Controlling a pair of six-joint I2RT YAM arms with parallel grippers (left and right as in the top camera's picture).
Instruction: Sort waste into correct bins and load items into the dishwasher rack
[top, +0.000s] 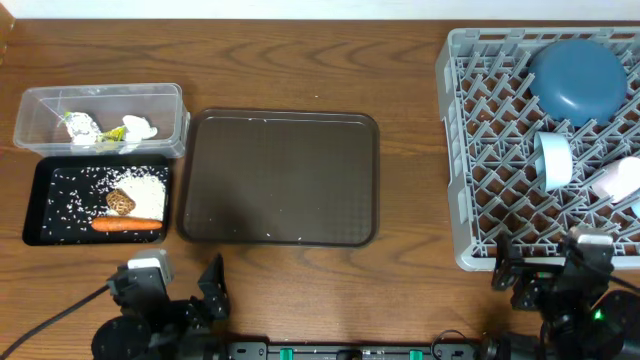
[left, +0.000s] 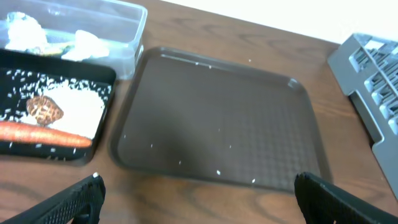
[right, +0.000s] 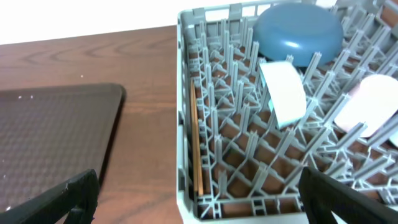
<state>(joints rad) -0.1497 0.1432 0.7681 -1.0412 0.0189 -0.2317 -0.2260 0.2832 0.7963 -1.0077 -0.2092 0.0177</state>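
Observation:
The grey dishwasher rack (top: 455, 150) at the right holds an upturned blue bowl (top: 577, 78), a light-blue cup (top: 553, 160), a pinkish-white cup (top: 618, 180) and wooden chopsticks (right: 197, 149) along its left wall. The clear tub (top: 160, 100) holds a wrapper (top: 80, 127) and white tissue (top: 138, 127). The black tray (top: 40, 205) holds rice (top: 140, 187), a brown lump (top: 121, 202) and a carrot (top: 127, 225). My left gripper (left: 199, 199) is open and empty at the front edge. My right gripper (right: 199, 199) is open and empty before the rack's front-left corner.
A large dark brown serving tray (top: 278, 177) lies in the middle with a few stray rice grains on it. Bare wooden table runs along the front between the arms and behind the tray. The rack reaches the right edge.

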